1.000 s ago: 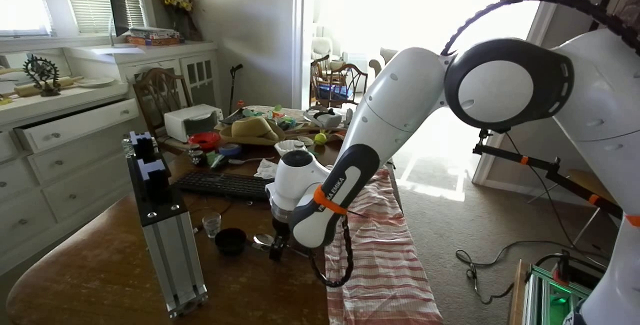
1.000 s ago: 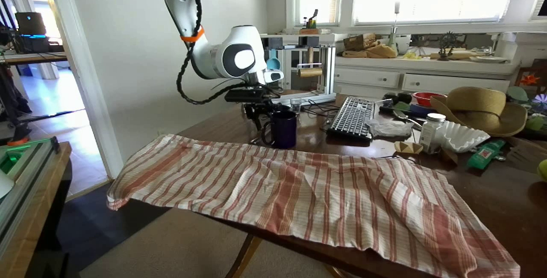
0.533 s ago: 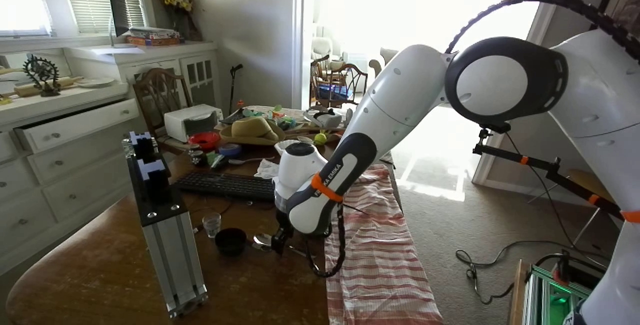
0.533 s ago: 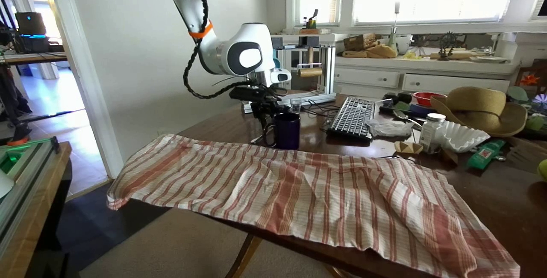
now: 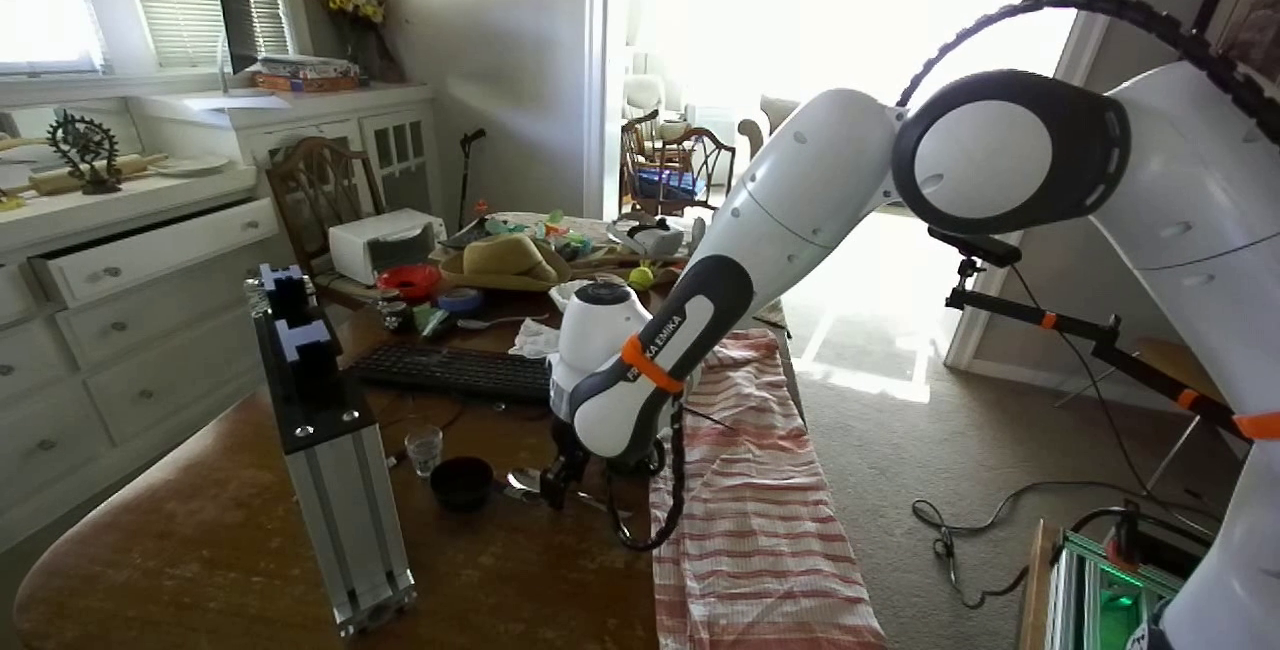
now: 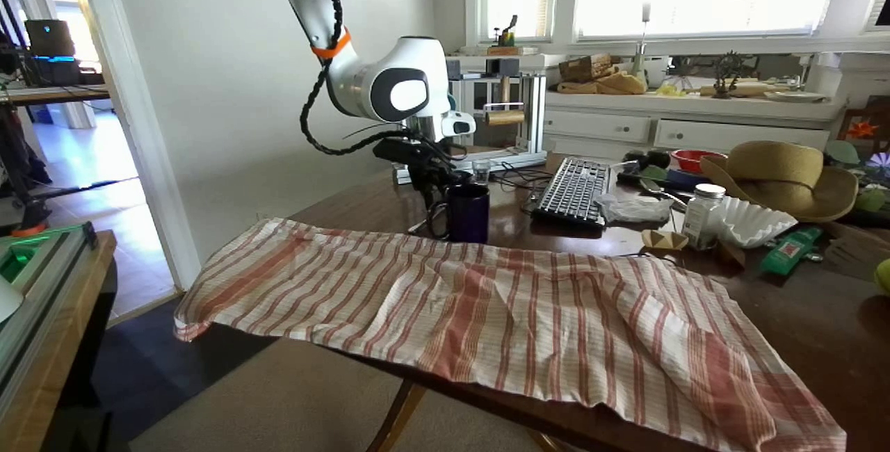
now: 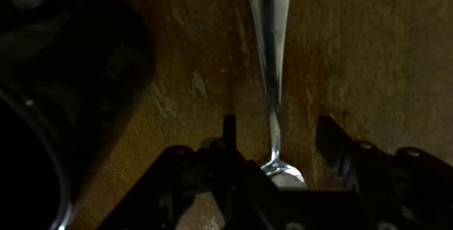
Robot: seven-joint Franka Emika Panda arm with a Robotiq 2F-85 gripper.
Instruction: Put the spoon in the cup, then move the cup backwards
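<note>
Straddling the spoon (image 7: 271, 60) in the wrist view, the gripper (image 7: 277, 129) stands wide; an exterior view adds the mug's (image 6: 469, 214) handle (image 6: 430, 220).

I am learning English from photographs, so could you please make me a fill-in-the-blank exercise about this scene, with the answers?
In the wrist view, the pincer is not shut but ____.
In that picture, the mug appears to the ____ of the spoon.
In both exterior views, the towel is patterned with red ____.
Missing words: open; left; stripes.
</note>
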